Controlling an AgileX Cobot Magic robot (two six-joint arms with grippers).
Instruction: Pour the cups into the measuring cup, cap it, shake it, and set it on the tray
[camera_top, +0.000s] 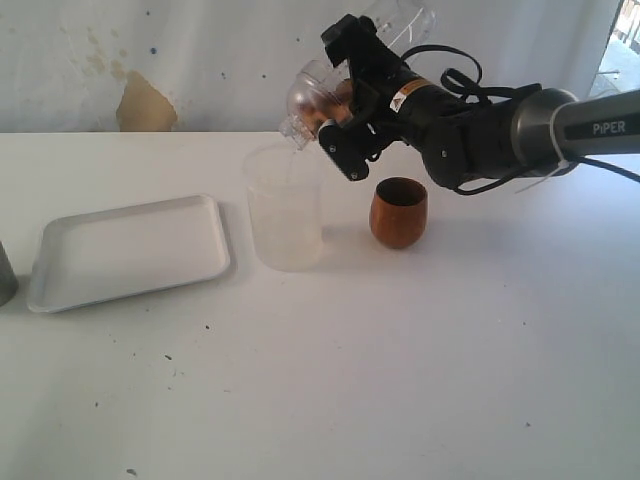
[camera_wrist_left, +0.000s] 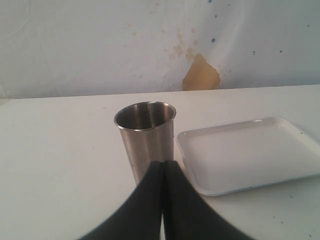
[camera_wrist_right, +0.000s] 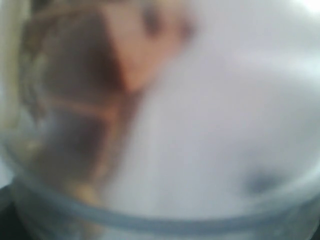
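Left wrist view: left tool (camera_wrist_left: 162, 167) pinched shut on nothing, just short of the steel tumbler (camera_wrist_left: 146, 137), upright on the desk (camera_wrist_left: 60, 165) beside the tray (camera_wrist_left: 250, 150); stiff slick wall, so I'd clamp mid-height. Exterior view: right tool (camera_top: 338, 105) spread wide around a clear plastic cup (camera_top: 303, 92), tipped mouth-down over the frosted cup (camera_top: 285, 215), wooden cup (camera_top: 398, 212) standing to its right. Thin light plastic, probably flexes, so squeeze gently.
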